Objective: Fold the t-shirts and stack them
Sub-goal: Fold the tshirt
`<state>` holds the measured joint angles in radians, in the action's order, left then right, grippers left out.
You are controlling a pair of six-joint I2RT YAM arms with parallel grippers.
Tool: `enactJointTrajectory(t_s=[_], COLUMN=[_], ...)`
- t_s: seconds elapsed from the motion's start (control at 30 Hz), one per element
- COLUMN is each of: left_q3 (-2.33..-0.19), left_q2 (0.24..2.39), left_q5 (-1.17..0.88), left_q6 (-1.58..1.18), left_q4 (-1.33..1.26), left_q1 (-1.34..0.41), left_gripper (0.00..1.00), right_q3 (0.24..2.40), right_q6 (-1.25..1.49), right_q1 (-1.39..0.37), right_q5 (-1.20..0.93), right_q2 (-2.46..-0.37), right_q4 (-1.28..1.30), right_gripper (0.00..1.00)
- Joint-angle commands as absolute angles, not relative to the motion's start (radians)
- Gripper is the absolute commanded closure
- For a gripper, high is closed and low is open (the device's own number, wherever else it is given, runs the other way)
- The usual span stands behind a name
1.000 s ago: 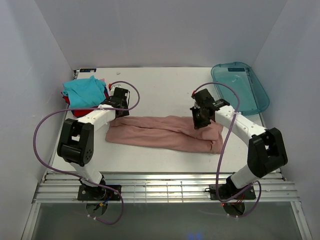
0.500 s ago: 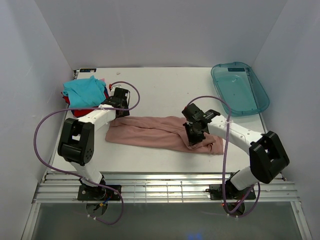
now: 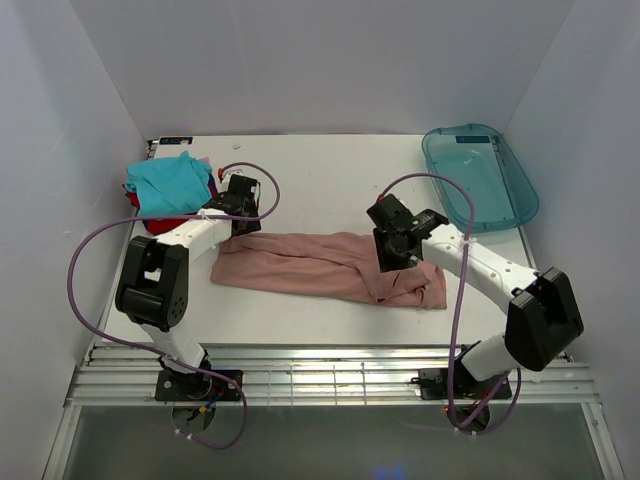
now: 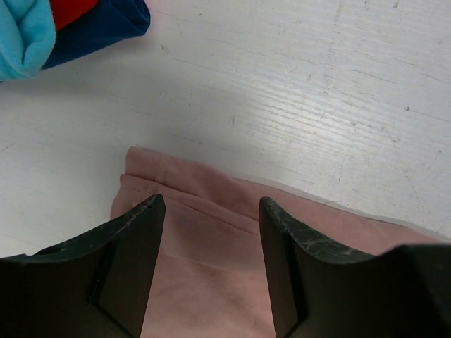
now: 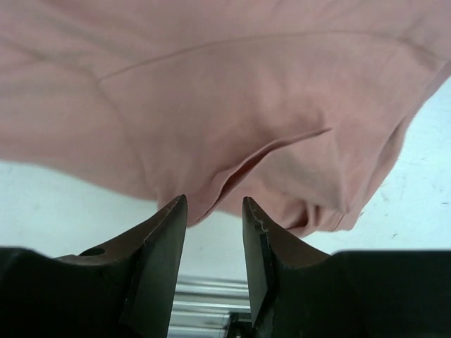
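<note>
While three shirts already lie folded, the task looks to me a little more than half done. A folded teal t-shirt [image 3: 165,180] is on top of a pile at the far left corner of the white table [image 3: 330,170]. A folded red t-shirt [image 3: 165,226] lies under it, and a folded dark-blue t-shirt [image 4: 106,24] is at the bottom. The large dusty-pink t-shirt [image 3: 310,265] is not finished. It lies in the middle of the table as a long narrow band from left to right, and its right end is bunched and partly doubled over. In my judgement it must be folded across its length and then put on the pile. The translucent blue-green plastic tray [image 3: 480,180] stands at the far right, well apart from all the cloth.

The left gripper [image 4: 211,260] hovers over the far left corner of the pink band with its jaws wide apart and nothing between them. The right gripper [image 5: 211,260] is above the right part of the band. Its jaws are parted by a narrower gap and hold no cloth, but I cannot tell if the tips touch the cloth.

The overhead view gives the whole layout, but the wrists hide the fingers of both arms. The left wrist view shows the seam at the corner of the pink shirt and also the dark-blue shirt, which is hardly seen from above. The right wrist view shows a loose crease in the pink cloth just in front of the fingers.
</note>
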<state>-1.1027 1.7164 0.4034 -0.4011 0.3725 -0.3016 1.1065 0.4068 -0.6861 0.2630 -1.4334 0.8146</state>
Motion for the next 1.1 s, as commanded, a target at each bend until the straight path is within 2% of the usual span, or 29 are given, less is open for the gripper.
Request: enactJointTrajectory(t_s=[0.0,0.4,0.87,0.9,0.97,1.03,1.07], left_q3=[-1.143,-1.126,-1.127,-1.129,-1.135,-1.140,-1.141], left_q2=[1.675,1.660,1.670,1.674,1.680,1.684,1.686], left_q5=[0.380,0.374,0.405,0.405,0.403,0.403,0.403], left_q6=[-0.425,-0.431,-0.419,-0.417,-0.417,-0.417,-0.419], left_q4=[0.351,0.351,0.353,0.353,0.353,0.351,0.351], left_q1=[-0.317,-0.353,-0.353,-0.353,-0.353,-0.353,-0.353], left_gripper=[0.34,0.34,0.34,0.34,0.34,0.34,0.34], right_q3=[1.140,1.078,1.123,1.121,1.111,1.104,1.101], right_q6=[0.379,0.259,0.222,0.222,0.225,0.235,0.236], right_q1=[-0.631,-0.454,-0.436,-0.436,-0.436,-0.437,-0.436], right_q5=[0.406,0.400,0.279,0.282,0.284,0.293,0.293], right_q2=[-1.509,-1.601,-1.597,-1.588,-1.559,-1.529,-1.522], right_q4=[0.749,0.588,0.681,0.690,0.718,0.753,0.762], right_gripper=[0.57,0.57,0.59,0.61,0.72,0.89,0.92])
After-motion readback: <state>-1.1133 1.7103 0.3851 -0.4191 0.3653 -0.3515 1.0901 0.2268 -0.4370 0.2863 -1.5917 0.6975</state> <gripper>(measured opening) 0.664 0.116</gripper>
